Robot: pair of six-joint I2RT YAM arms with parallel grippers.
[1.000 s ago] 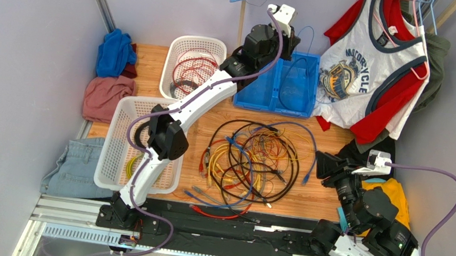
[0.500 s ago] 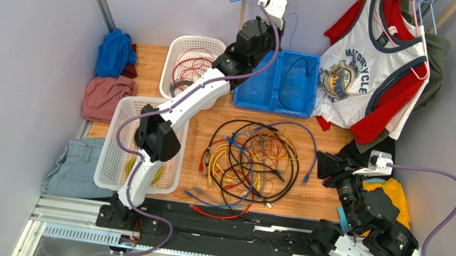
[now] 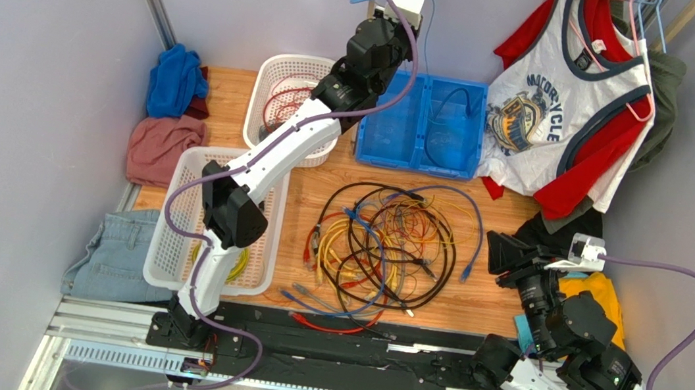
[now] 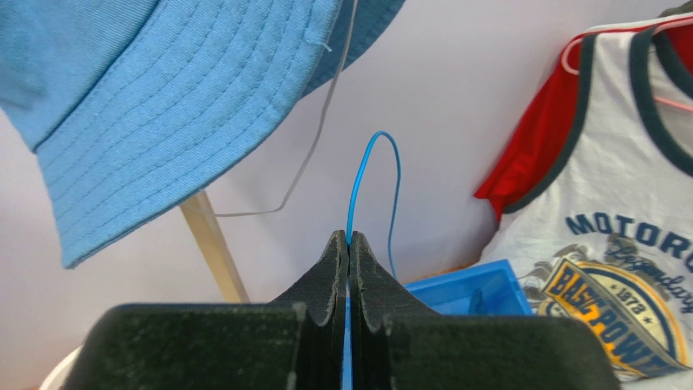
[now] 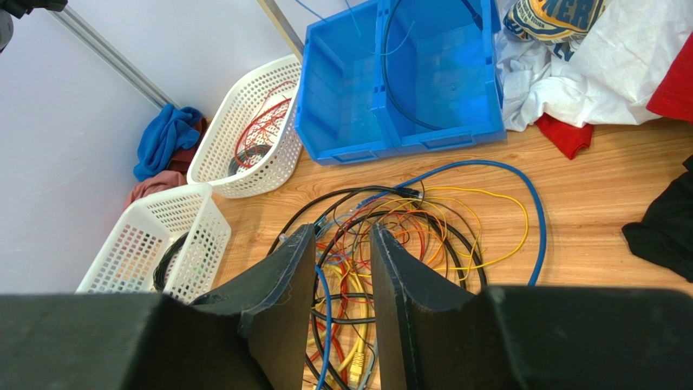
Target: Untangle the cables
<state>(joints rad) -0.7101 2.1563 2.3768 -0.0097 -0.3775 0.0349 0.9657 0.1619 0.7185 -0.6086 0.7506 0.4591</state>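
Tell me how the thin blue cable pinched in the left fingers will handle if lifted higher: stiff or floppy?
Probably floppy yet springy: the thin blue cable arcs over above the left fingers and drops toward the blue bin. Likely light, as that slim loop holds itself up. It might slip; only one narrow strand sits between the shut fingers.

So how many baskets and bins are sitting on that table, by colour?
White baskets: 2, the far basket and the near basket
Blue bin: 1
Total: 3
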